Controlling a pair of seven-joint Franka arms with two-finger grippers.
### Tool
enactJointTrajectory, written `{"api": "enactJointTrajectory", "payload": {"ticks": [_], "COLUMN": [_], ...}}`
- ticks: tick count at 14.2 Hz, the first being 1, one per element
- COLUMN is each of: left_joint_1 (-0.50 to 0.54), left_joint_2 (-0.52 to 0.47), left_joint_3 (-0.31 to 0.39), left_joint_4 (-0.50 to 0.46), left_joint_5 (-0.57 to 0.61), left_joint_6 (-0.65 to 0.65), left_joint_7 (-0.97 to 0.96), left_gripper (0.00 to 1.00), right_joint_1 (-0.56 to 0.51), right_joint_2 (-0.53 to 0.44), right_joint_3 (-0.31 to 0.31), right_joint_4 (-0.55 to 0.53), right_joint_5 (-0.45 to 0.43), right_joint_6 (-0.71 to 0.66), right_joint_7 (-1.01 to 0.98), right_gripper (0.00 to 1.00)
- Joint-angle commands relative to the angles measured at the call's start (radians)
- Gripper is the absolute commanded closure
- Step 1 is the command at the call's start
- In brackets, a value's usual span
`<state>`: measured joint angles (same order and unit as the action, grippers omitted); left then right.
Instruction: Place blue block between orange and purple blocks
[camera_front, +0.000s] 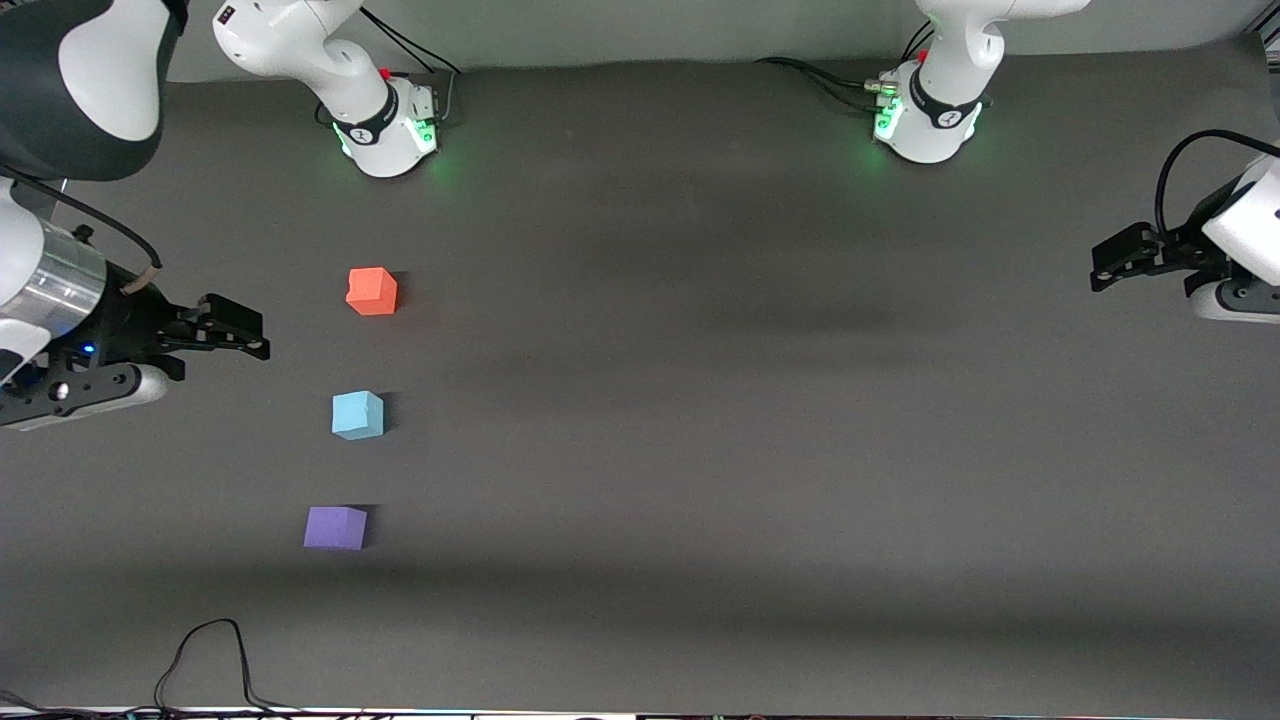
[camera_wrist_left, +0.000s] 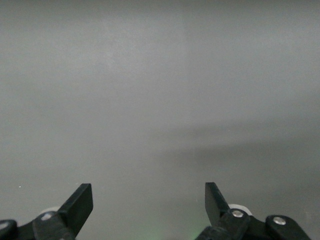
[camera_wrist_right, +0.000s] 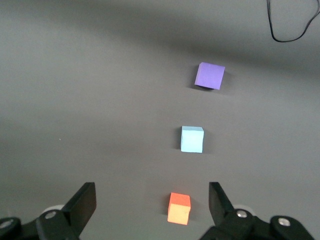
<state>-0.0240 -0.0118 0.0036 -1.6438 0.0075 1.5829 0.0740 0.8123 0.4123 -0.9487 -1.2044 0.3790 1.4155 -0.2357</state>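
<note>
Grey tabletop: we see the blue block (camera_front: 358, 416) already between the orange block (camera_front: 372, 291) and purple block (camera_front: 335, 528), apparently in line, nearest our wide-open right gripper (camera_front: 240, 335); the left gripper (camera_front: 1105, 265), also wide, waits.

A dark grey matte table (camera_front: 700, 400) is filling nearly the whole front view, its surface showing soft bands of shadow running across it. A thin black cable (camera_front: 205, 660) is looping over the table's edge nearest the front camera, toward the right arm's end, and the same loop is showing in the right wrist view (camera_wrist_right: 290, 27). A pale grey wall (camera_front: 620, 30) is running along the table's farthest edge.
</note>
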Motion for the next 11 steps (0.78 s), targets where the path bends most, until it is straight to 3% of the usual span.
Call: {"api": "enactJointTrajectory", "payload": {"ticks": [1,3,5,6,7,11], "left_joint_1": [-0.011,-0.011,-0.011,-0.011,-0.011,-0.011], "left_joint_2": [-0.011,-0.011,-0.011,-0.011,-0.011,-0.011], "left_joint_3": [0.004,0.004,0.004,0.004,0.004,0.004], "left_joint_4": [-0.004,-0.004,-0.004,-0.004,-0.004,-0.005], "left_joint_5": [0.008,0.008,0.008,0.008,0.008,0.008], "left_joint_6": [-0.009,-0.009,-0.009,-0.009,-0.009,-0.009], "left_joint_7": [-0.019,-0.019,-0.019,-0.019,-0.019,-0.019], "left_gripper": [0.0,0.0,0.0,0.0,0.0,0.0], "right_joint_1": [-0.23,-0.422,-0.598,-0.658,-0.679,-0.729], "right_joint_2": [-0.116,-0.196,-0.291,-0.344,-0.372,-0.403], "right_joint_3": [0.363,0.663,0.873,0.928,0.941,0.946], "right_joint_4": [0.0,-0.073,-0.229,-0.327,-0.378,-0.423], "right_joint_5": [-0.16,-0.28,-0.313,-0.315,-0.315,-0.295], "right_joint_6": [-0.015,0.014,0.107,0.176,0.204,0.209], "right_joint_7": [0.119,0.2,0.211,0.21,0.211,0.211], "right_gripper": [0.0,0.0,0.0,0.0,0.0,0.0]}}
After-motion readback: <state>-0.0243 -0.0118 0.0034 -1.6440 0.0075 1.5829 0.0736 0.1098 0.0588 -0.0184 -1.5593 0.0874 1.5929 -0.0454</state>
